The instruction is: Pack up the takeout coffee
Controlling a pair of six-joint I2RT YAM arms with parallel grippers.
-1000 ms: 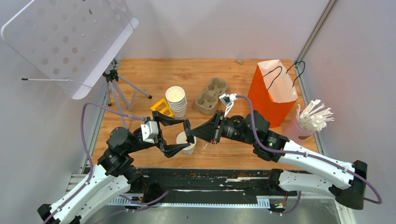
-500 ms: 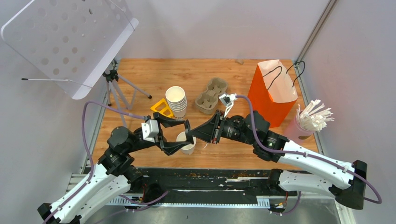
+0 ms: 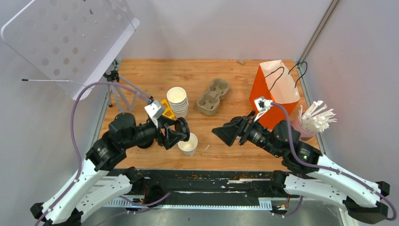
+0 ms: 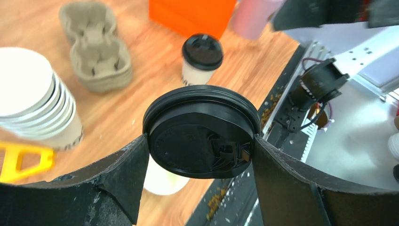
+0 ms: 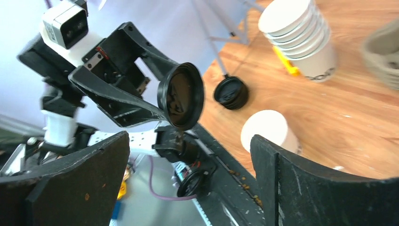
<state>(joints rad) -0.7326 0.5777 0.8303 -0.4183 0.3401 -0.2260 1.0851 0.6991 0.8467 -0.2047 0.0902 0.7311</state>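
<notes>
Top external view, read from your left: the left gripper (image 3: 180, 133) is clamped on a black lid (image 4: 202, 134). It pinches the lid by the rim and holds it on edge, hollow side turned away from that wrist toward the other arm. An open cup (image 3: 188, 145) stands just below and slightly ahead of those fingers, touching nothing.

The coffee (image 4: 202, 56) is a different cup. In the left wrist view it stands upright with its lid on, straight ahead of the left gripper and well past the held lid, just in front of the bag (image 3: 275, 94). You cannot find it from above, and I judge it sits under the right arm.

Further right, the right gripper (image 3: 221, 132) has its jaws wide apart and empty. It points back at the left gripper, and its own camera shows no coffee between the fingers.

So the relation to watch is this: the coffee lies on the right arm's side, beneath or behind that hand rather than ahead of it. I judge the right arm nearer and free, while the left is busy with the lid. The right arm would need to back off and turn toward the bag, then meet the cup from the side, across its upright axis.
</notes>
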